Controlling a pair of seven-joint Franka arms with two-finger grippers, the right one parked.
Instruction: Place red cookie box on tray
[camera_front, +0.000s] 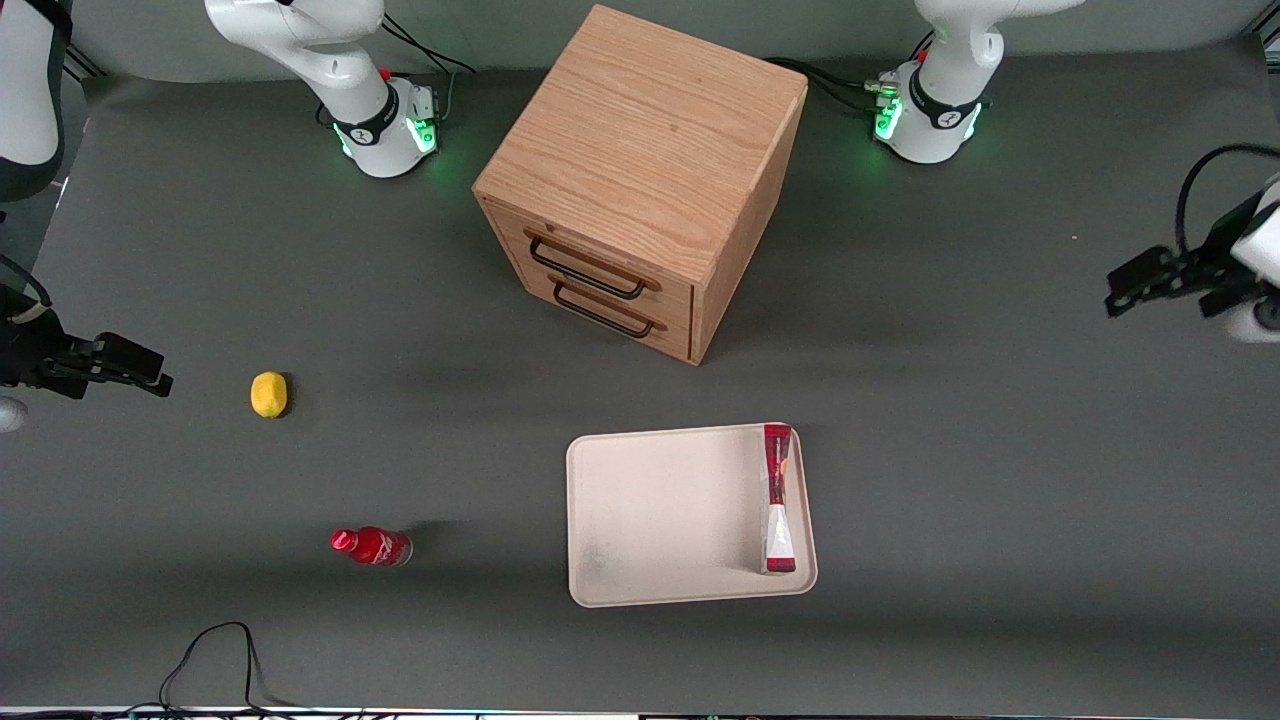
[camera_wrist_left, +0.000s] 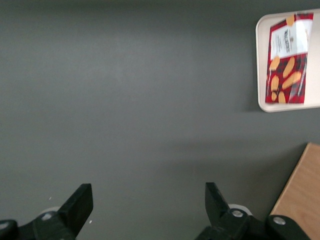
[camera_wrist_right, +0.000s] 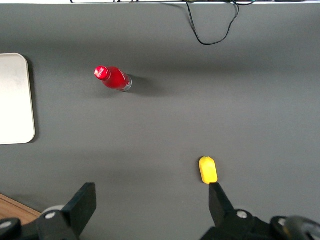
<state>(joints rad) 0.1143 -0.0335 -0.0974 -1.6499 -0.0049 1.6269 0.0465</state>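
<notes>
The red cookie box (camera_front: 778, 498) stands on a narrow side inside the cream-white tray (camera_front: 660, 520), along the tray's edge toward the working arm's end. The left wrist view shows the box's (camera_wrist_left: 289, 59) broad red printed face with cookie pictures, inside the tray's rim (camera_wrist_left: 260, 60). My gripper (camera_front: 1135, 285) hovers well away from the tray, above bare grey mat at the working arm's end of the table. It is open (camera_wrist_left: 147, 192), with nothing between its fingers.
A wooden two-drawer cabinet (camera_front: 640, 180) stands farther from the front camera than the tray; its corner (camera_wrist_left: 302, 195) shows in the left wrist view. A yellow lemon (camera_front: 268, 394) and a small red bottle (camera_front: 372, 546) lie toward the parked arm's end.
</notes>
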